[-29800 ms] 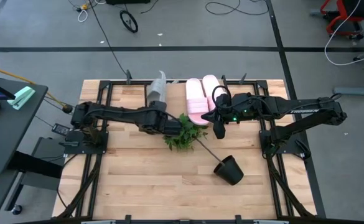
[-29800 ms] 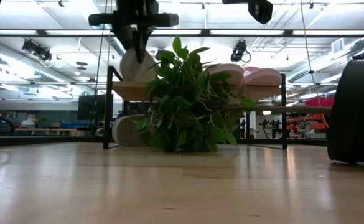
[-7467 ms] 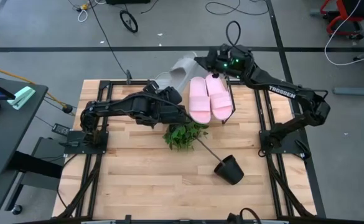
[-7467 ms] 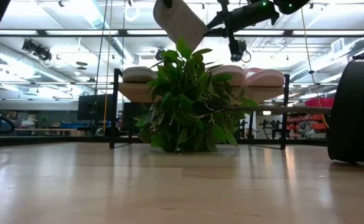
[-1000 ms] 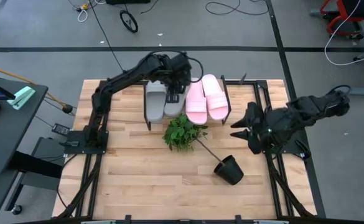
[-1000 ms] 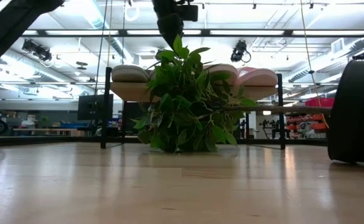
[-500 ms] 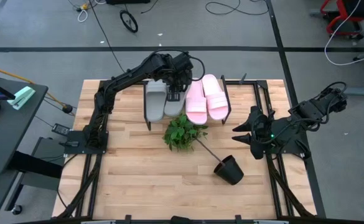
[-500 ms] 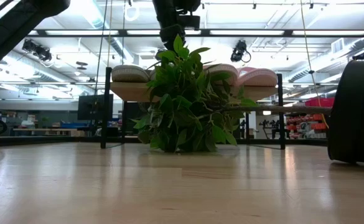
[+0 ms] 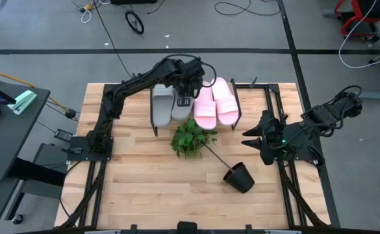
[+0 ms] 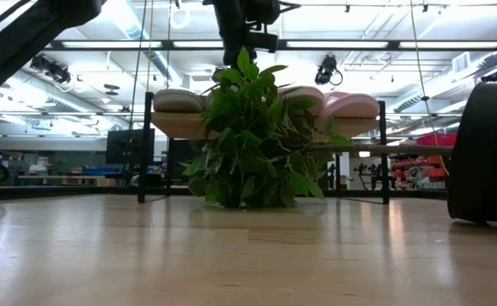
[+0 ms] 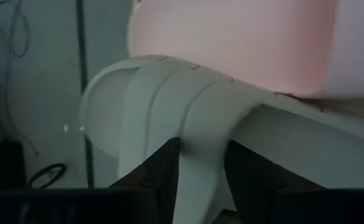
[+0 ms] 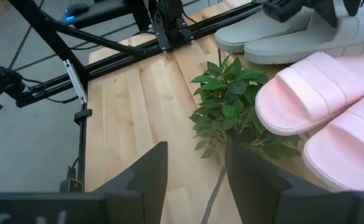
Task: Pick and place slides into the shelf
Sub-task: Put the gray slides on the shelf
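Two light grey slides point(image 9: 161, 110) point(image 9: 180, 112) and two pale pink slides point(image 9: 206, 109) point(image 9: 224, 103) lie side by side, soles down, on the shelf point(image 10: 176, 126) at the table's far middle. My left gripper point(image 9: 186, 99) reaches over the shelf from the left and stands on the right grey slide, part open over its strap point(image 11: 169, 93). My right gripper point(image 9: 247, 136) hangs open near the table's right edge with nothing between its fingers point(image 12: 196, 149). My left gripper has a narrow part of the grey slide's ribbed strap point(image 11: 201, 155) between its two fingers, and the grey fills the gap. The fingers come slanting down from above and from the table's left. The slide lies flat on the shelf beside the pink one.
A green leafy plant point(image 9: 191, 138) lies on the table just in front of the shelf, its stem running to a tipped black pot point(image 9: 239, 177). Bare wooden tabletop point(image 9: 151, 182) stretches toward the near edge.
My left gripper has moved onto the right grey slide. The slides have stayed where they were on the shelf.
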`<state>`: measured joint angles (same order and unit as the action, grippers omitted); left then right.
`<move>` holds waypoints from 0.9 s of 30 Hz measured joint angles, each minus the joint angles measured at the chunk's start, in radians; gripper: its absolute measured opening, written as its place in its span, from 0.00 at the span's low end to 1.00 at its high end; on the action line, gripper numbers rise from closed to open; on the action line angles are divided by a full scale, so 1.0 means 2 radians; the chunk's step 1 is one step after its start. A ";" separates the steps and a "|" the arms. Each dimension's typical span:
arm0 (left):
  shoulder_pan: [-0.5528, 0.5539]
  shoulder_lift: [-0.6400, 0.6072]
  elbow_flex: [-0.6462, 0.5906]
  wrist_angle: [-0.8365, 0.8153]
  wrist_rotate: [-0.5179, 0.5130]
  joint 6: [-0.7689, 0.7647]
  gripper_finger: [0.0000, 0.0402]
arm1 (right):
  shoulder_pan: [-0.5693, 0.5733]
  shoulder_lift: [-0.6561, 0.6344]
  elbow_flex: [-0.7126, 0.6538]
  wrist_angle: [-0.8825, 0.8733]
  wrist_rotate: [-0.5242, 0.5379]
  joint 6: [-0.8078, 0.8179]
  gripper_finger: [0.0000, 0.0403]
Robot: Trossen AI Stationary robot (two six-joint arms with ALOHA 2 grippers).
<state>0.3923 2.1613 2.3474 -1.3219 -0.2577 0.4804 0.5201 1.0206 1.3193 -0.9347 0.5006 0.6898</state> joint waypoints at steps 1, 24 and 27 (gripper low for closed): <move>0.000 0.001 0.000 0.002 -0.006 -0.002 0.31 | 0.000 0.000 0.000 0.000 0.000 0.002 0.41; -0.028 0.003 0.001 -0.091 -0.084 -0.132 0.02 | -0.001 0.000 0.000 0.000 0.011 -0.006 0.41; -0.037 0.003 0.003 -0.095 -0.100 -0.139 0.02 | -0.001 0.000 0.000 0.000 0.011 -0.007 0.41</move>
<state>0.3184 2.1666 2.3535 -1.5116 -0.4575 0.2025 0.5190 1.0206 1.3193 -0.9352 0.5236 0.6754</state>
